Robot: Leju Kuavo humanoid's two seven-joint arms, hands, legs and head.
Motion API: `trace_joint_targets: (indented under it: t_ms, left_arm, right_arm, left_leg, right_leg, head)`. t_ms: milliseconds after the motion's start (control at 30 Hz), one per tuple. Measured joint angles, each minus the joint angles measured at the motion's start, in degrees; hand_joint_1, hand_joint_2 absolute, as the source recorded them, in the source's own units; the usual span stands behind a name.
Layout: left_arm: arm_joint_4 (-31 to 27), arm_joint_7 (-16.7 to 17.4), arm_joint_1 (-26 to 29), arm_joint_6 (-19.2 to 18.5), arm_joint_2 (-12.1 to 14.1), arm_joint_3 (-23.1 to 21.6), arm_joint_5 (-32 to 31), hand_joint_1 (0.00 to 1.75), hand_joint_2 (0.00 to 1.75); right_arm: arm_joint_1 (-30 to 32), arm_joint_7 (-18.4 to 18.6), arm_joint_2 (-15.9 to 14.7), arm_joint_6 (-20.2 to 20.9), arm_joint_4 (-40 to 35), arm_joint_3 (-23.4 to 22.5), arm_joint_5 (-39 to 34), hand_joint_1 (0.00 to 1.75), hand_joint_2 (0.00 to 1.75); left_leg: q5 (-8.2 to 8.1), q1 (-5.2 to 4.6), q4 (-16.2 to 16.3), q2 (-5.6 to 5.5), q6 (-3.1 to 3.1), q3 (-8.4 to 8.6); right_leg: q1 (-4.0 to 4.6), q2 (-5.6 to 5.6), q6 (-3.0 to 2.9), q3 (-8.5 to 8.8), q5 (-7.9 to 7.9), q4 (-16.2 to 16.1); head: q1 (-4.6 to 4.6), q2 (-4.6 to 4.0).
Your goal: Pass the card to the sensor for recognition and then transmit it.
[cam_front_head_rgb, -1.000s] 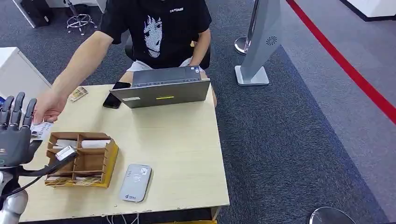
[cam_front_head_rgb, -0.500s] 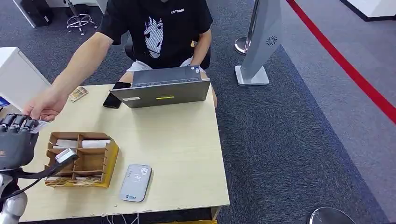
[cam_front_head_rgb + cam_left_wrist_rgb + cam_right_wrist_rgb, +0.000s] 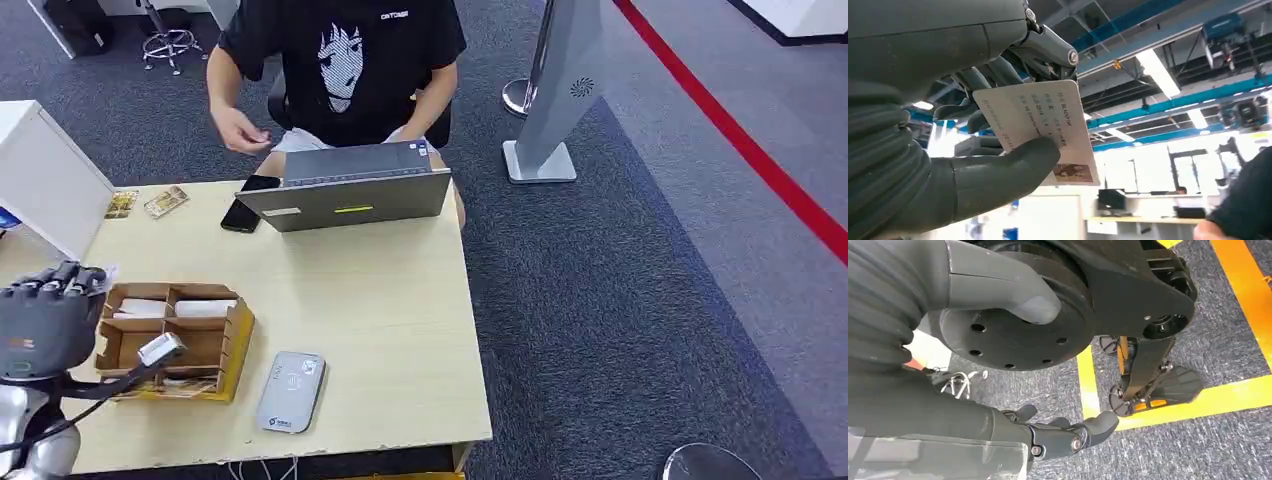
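While a person in a black printed T-shirt sits behind a grey laptop, the robot's left hand hangs over the near-left part of the wooden surface, just left of the cardboard organizer. In the left wrist view the fingers are curled in against the back of a white printed card and the thick grey thumb presses on its face, so the card is pinched firmly in that hand. The flat grey card sensor lies on the surface just right of the organizer, apart from the hand. A black phone rests beside the laptop's left end, and two small cards lie near the surface's far-left edge, beyond the organizer. The right hand hangs low over dark carpet crossed by yellow floor tape; its fingers are loosely bent and spread from the thumb, holding nothing.
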Motion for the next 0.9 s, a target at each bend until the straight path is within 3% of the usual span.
trace_joint_targets:
  t_ms: [167,600,900]
  left_arm:
    - [-2.1,-0.7,3.4,0.5,-4.2,-4.7,-1.4,1.75,1.75]
    - [-2.1,-1.2,4.7,0.4,-9.1,-12.1,-2.5,1.75,1.75]
    - [8.4,-0.7,2.7,0.2,-12.4,-18.7,-2.8,1.75,1.75]
  right_arm:
    - [0.0,0.1,0.0,-0.6,0.0,0.0,0.0,0.00,1.75]
    - [0.0,0.1,0.0,-0.6,0.0,0.0,0.2,0.00,1.75]
    - [0.0,0.0,0.0,-0.5,0.0,0.0,1.3,0.00,1.75]
  left_leg:
    - [-0.03,-0.01,0.0,-0.01,0.05,-0.01]
    - [-0.03,0.01,0.0,-0.02,0.04,-0.01]
    - [-0.03,0.00,0.0,-0.02,0.05,0.00]
  right_leg:
    - [-0.01,-0.01,0.01,0.00,0.00,0.0]
    - [0.01,-0.02,0.01,0.00,0.00,0.0]
    - [0.00,-0.02,0.02,-0.01,0.01,0.0]
  head:
    - [0.04,-0.02]
    - [0.02,-0.02]
    - [0.02,0.00]
